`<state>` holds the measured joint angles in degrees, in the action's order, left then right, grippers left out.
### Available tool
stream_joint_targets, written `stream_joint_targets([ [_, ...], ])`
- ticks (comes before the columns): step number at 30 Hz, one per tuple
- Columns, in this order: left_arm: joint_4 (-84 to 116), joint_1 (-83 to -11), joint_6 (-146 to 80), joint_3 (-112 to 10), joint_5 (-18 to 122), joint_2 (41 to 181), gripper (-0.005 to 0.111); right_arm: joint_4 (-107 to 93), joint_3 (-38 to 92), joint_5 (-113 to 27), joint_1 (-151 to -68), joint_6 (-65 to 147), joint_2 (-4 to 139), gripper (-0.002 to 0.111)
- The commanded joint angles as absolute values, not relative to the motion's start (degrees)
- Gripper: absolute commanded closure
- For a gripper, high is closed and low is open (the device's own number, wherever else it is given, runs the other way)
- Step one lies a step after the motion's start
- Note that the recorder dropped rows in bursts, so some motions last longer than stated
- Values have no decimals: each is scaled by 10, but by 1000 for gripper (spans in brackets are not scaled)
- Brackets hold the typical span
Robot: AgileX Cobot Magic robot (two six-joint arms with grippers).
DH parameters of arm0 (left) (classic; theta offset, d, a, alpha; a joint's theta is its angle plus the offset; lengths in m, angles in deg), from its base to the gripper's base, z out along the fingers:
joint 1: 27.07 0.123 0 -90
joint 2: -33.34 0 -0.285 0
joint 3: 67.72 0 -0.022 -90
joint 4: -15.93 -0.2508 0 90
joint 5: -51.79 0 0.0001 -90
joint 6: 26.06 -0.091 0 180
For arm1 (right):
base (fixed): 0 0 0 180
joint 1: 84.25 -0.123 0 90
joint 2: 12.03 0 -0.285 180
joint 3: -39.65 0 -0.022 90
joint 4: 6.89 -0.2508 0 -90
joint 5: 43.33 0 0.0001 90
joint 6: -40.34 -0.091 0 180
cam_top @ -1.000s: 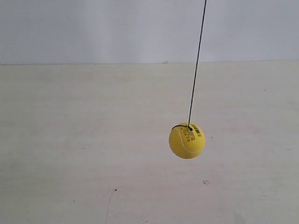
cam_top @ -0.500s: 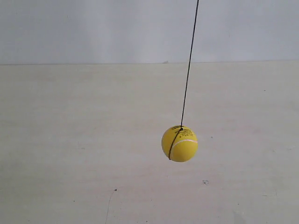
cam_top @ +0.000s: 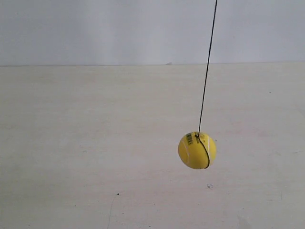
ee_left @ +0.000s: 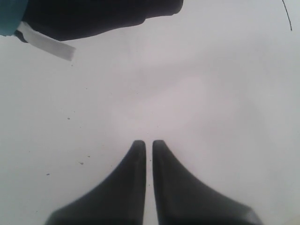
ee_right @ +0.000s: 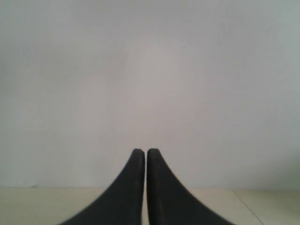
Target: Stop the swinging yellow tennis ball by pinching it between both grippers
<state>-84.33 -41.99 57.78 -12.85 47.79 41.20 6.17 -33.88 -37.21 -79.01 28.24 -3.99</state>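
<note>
The yellow tennis ball [cam_top: 197, 150] hangs on a thin dark string [cam_top: 207, 69] above the pale table, right of centre in the exterior view, with its black print facing up-left. No arm or gripper shows in the exterior view. In the left wrist view my left gripper [ee_left: 149, 143] is shut with nothing between its black tips, over a bare pale surface. My right gripper [ee_right: 142, 152] is also shut and empty, facing a plain wall. The ball appears in neither wrist view.
A pale wall meets the table [cam_top: 71, 143] along a horizontal line in the exterior view. The left wrist view shows a dark object [ee_left: 98, 16] with a white tag [ee_left: 47, 43], and a short curved dark line [ee_left: 287, 14].
The ball swung left and then back to the right, ending a little lower and farther right than a second ago. It also turned, so the string's loop now runs down its right side.
</note>
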Motion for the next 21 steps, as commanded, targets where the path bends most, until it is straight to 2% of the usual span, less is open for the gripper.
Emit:
stream_joint_targets([
  [1, -840, -420, 581, -126, 482, 411, 102, -228, -342, -399, -792, 617, -42, 108],
  [4, -840, -420, 581, -126, 482, 411, 102, -297, -347, -420, -792, 697, -42, 108],
  [9, -840, -420, 581, -126, 484, 411, 102, -305, -376, -398, -792, 701, -42, 108],
  [21, -840, -420, 581, -126, 484, 411, 102, -302, -376, -535, -792, 713, -42, 108],
])
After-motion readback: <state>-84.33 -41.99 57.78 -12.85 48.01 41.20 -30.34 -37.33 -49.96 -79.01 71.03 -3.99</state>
